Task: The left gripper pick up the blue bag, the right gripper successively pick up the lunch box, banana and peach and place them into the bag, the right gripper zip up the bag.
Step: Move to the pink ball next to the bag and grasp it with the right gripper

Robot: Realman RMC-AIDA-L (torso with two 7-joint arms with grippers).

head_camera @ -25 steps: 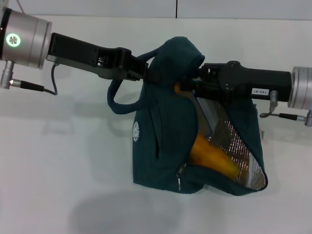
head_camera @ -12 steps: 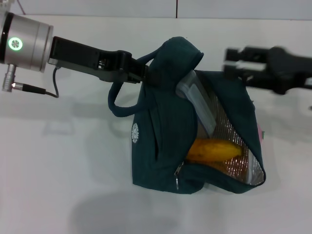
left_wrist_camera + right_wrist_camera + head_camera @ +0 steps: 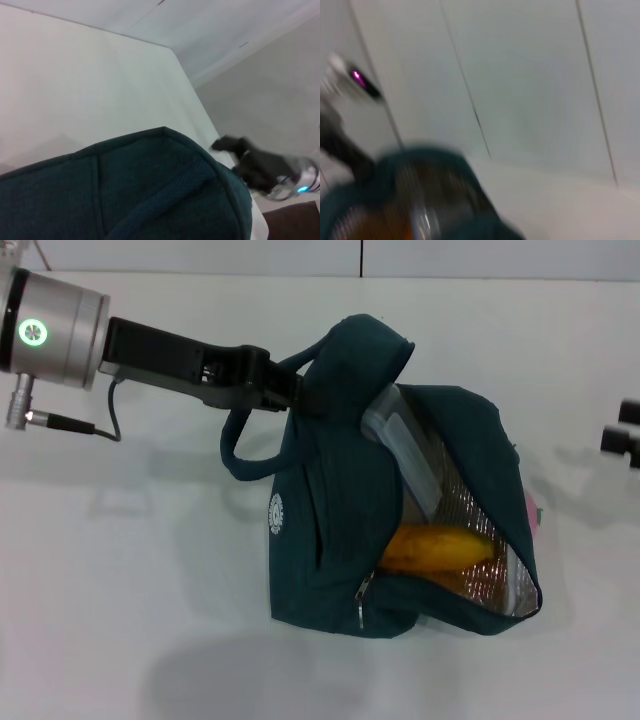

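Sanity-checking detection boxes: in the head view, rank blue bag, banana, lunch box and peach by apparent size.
1. blue bag
2. lunch box, banana: similar visible parts, unranked
3. peach: a pink sliver behind the bag

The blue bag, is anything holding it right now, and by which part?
The left gripper is shut on the blue bag, gripping the top fabric where its handles meet. The right gripper is off at the right edge, holding nothing visible.

L arm reaches in from table's left edge, left gripper (image 3: 290, 392) clamped on blue bag (image 3: 330, 540) top fabric. Right gripper (image 3: 622, 427) at right edge.
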